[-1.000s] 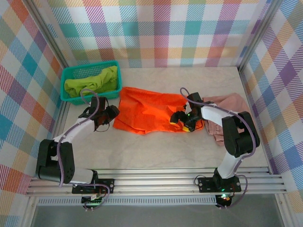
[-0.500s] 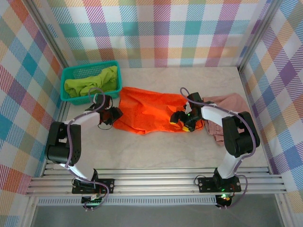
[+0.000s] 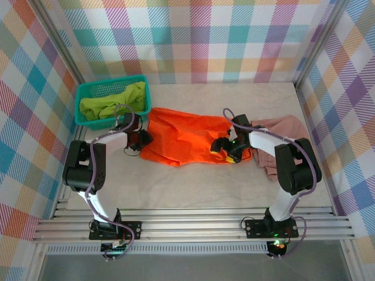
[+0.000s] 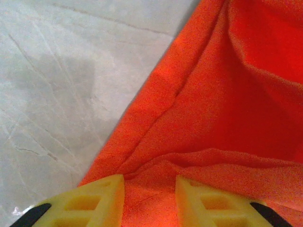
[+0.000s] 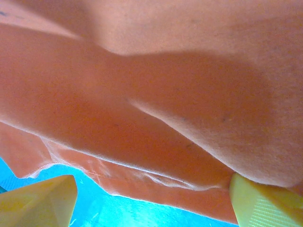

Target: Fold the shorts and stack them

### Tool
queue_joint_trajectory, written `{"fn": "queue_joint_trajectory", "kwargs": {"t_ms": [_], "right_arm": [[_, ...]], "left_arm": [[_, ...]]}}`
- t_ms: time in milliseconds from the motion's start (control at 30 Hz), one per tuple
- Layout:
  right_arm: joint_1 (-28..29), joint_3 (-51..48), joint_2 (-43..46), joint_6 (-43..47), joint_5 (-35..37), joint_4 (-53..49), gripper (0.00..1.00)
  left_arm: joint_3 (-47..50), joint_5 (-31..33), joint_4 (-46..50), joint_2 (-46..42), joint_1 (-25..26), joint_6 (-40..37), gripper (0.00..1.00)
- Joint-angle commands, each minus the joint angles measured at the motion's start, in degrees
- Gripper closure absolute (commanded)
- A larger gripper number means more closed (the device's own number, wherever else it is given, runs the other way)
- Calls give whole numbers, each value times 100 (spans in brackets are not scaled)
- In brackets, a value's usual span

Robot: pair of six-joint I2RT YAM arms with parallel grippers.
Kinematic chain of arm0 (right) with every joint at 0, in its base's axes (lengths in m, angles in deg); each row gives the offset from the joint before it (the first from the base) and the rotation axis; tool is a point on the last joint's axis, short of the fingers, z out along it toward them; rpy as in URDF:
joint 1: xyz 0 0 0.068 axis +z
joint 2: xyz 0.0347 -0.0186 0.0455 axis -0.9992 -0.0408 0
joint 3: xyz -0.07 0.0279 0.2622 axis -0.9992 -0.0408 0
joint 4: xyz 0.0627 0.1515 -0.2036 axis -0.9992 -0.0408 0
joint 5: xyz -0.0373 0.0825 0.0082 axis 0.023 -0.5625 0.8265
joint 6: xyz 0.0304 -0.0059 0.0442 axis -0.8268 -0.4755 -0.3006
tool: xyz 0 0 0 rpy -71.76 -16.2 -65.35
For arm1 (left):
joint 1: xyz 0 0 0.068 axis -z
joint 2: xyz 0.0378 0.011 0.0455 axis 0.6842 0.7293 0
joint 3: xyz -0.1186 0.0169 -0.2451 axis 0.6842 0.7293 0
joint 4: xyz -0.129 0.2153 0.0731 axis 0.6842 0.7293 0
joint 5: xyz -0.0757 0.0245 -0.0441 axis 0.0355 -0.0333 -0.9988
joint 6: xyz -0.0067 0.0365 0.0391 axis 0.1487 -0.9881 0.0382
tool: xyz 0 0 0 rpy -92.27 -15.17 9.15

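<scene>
1. Far left of the desk (image 3: pixel 193 187): the teal basket (image 3: pixel 82 120) holds the lime green shorts (image 3: pixel 111 103), bunched inside it.
2. Left claw (image 3: pixel 140 140): positioned just near of the basket, at the left edge of the orange shorts (image 3: pixel 184 137). The left wrist view shows the left claw (image 4: pixel 149 203) with its yellow fingers (image 4: pixel 90 203) parted. A fold of the orange shorts (image 4: pixel 222 118) lies between them, and no clamping is visible.
3. Centre: the orange shorts lie spread and wrinkled on the desk, unfolded.
4. Right claw (image 3: pixel 225 149): positioned at the right edge of the orange shorts. In the right wrist view the right claw (image 5: pixel 151 198) is wide open, with its fingers (image 5: pixel 42 198) far apart and cloth close in front.
5. Right: the pink shorts (image 3: pixel 278 137) lie crumpled on the desk, just beside the orange pair and partly under the right arm.
</scene>
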Motion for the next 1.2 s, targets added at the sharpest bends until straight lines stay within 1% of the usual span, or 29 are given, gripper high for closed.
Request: {"fn": "queue_joint_trajectory", "kwargs": {"t_ms": [0, 100, 233, 367, 433, 533, 767, 933, 1033, 1067, 1167], "right_arm": [[-15, 48, 21, -14, -96, -129, 16], [-22, 52, -3, -15, -101, -131, 16], [-16, 66, -43, -24, -109, -125, 16], [-15, 65, -75, -37, -127, -94, 16], [-18, 65, -91, -39, -134, -86, 16], [-15, 65, -104, -54, -144, -77, 16], [-18, 43, -95, -38, -145, -82, 16], [-20, 56, -101, -41, -153, -77, 16], [-15, 48, -104, -41, -153, -74, 16], [-15, 48, -106, -42, -153, -68, 16], [-15, 46, -109, -18, -139, -91, 16]], "left_arm": [[-117, -5, 305, 91, -65, -99, 67], [-75, 43, 366, 32, -65, -112, 67], [-78, 231, 822, -137, -65, -180, 63], [18, 432, 925, -399, -65, -196, 58], [49, 406, 893, -446, -60, -163, 58], [-2, 192, 852, -312, -56, -99, 58], [-156, 161, 949, 49, 47, -120, 59], [-306, 150, 1000, 177, 111, -139, 66], [-378, 287, 1114, 87, 120, -182, 74], [-408, 347, 1177, 31, 120, -233, 80], [-496, 667, 1416, -180, 113, -349, 89]]}}
